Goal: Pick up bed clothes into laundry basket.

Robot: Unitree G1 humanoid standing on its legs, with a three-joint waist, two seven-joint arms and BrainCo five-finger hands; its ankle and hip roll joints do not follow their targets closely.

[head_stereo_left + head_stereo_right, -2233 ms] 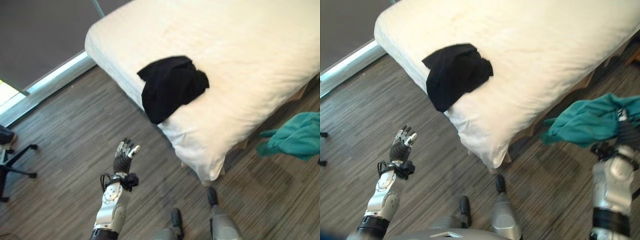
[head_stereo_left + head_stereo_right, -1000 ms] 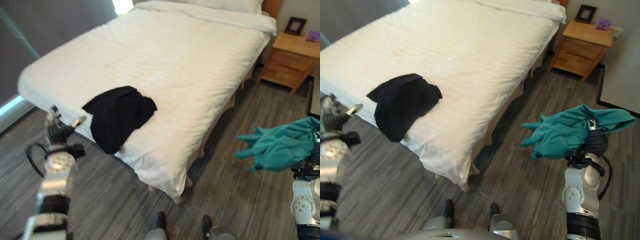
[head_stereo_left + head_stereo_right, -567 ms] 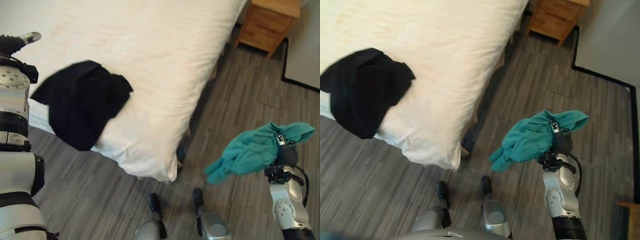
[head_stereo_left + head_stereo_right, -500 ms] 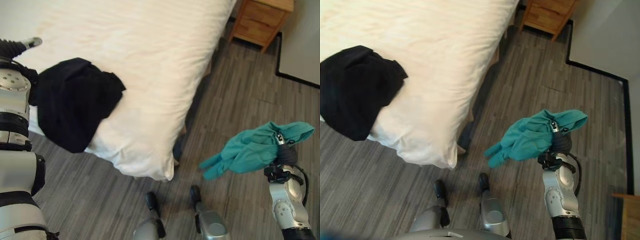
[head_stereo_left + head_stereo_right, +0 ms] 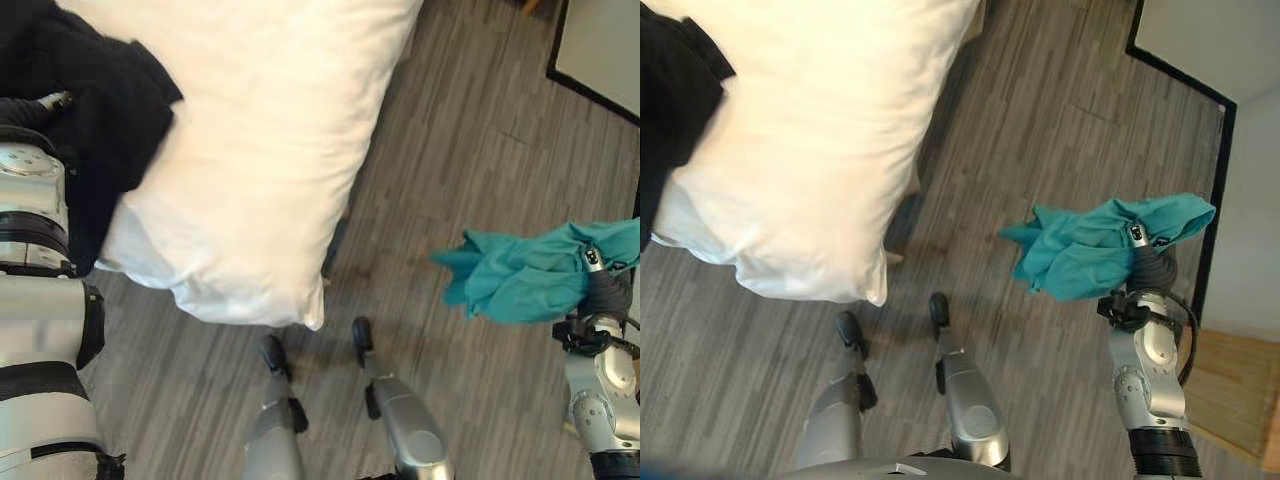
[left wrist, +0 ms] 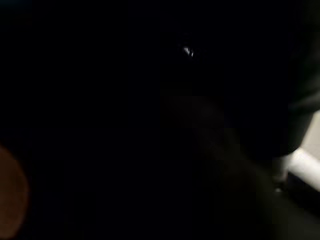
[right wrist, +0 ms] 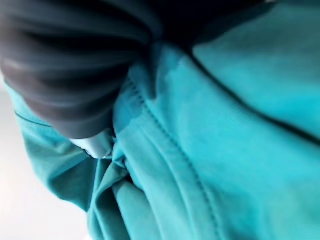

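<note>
I have the teal garment bunched in my right hand, lifted clear of the wood floor on the right side, well apart from the bed. In the right wrist view the cloth is wrapped tight against the hand's dark cover and a silver finger curls into the folds, so I judge the fingers clamped on it firmly enough to carry.

My left hand is up against the black garment lying on the near left corner of the bed. One pale fingertip shows at the edge of the cloth; the rest is buried in black, and the left wrist view is dark, so I cannot tell whether those fingers are apart or closed.

I see no laundry basket here, so my step is to pick up the black piece with my left hand while my right keeps the teal one. To do it well I would keep the right arm raised, since a loose tail of cloth hangs toward the left and could drag or snag on my way. I'd hold the squeeze steady and let go only once the hand is over the basket's opening. The black piece is part of the same trip.
</note>
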